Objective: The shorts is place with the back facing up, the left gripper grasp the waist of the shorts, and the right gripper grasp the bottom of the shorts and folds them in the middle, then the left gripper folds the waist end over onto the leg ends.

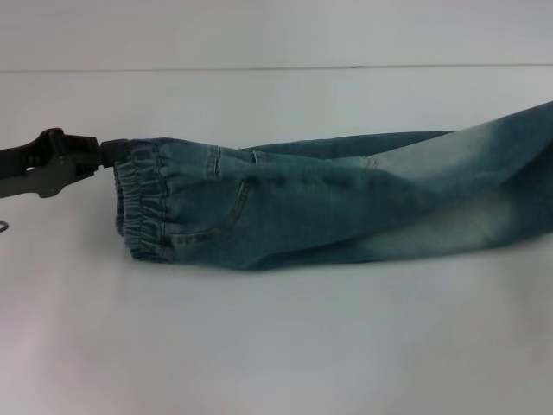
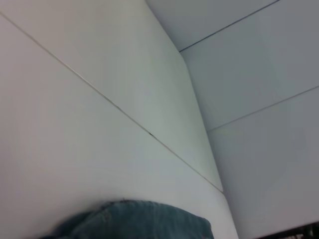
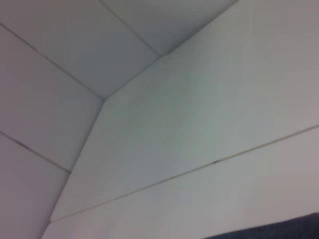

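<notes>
Head view shows the shorts [image 1: 346, 203] stretched lengthwise across the middle of the frame on a white table [image 1: 276, 346], already folded in half along their length so one front pocket faces up, with the pale faded legs running off the right edge. The waist of the shorts [image 1: 138, 201], a puckered darker band, sits at centre-left. The left gripper [image 1: 111, 153] comes in from the left edge, and its black fingers are pinched on the upper corner of that waistband, which lifts slightly toward it. The bottom of the shorts lies beyond the right edge and cannot be seen, and the right gripper is not visible in any view. Left wrist view shows a rounded bit of denim at its lower edge against the white table and panelled wall [image 2: 249, 74]. Right wrist view shows the same white surfaces and a dark blue strip of cloth in its lower right corner.
</notes>
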Robot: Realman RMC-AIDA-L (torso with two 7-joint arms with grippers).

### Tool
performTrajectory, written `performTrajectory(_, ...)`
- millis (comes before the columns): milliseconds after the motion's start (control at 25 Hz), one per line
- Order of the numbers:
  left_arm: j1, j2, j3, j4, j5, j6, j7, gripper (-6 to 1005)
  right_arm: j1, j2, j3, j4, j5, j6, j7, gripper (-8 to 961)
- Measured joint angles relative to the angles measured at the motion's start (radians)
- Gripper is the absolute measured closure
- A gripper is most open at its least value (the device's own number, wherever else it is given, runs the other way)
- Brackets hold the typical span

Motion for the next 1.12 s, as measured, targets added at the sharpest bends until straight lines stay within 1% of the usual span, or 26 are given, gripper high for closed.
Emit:
performTrajectory(240,0.027,0.016,-0.002,0.045,0.002,0.115,-0.002,943,-0.029,-0.025,0.0,-0.01,0.0,-0.131,0.003,943)
performTrajectory(400,0.058,0.025,-0.006,0.086,0.001,0.161,-0.012,943,-0.056,-0.033,0.001,-0.019,0.0,-0.162,0.011,943)
performTrajectory(520,0.082,0.037,-0.02,0.104,0.001,0.186,-0.02,942,-0.069,-0.035,0.009,-0.025,0.0,-0.156,0.024,943)
performTrajectory(640,0.088,0.042,-0.035,0.101,0.0,0.171,-0.029,942,-0.066,-0.034,0.009,-0.021,0.0,-0.119,0.032,943)
performTrajectory(840,0.054,0.042,-0.024,0.046,0.001,0.117,-0.037,942,-0.03,-0.018,-0.021,-0.007,-0.006,-0.062,0.046,943)
performTrajectory(1000,0.029,0.042,-0.021,0.024,-0.001,0.076,-0.036,940,-0.014,-0.015,-0.035,-0.005,-0.006,-0.034,0.057,943)
performTrajectory(1120,0.014,0.037,-0.01,0.021,-0.001,0.067,-0.036,938,-0.004,-0.015,-0.05,-0.001,-0.006,-0.003,0.081,942)
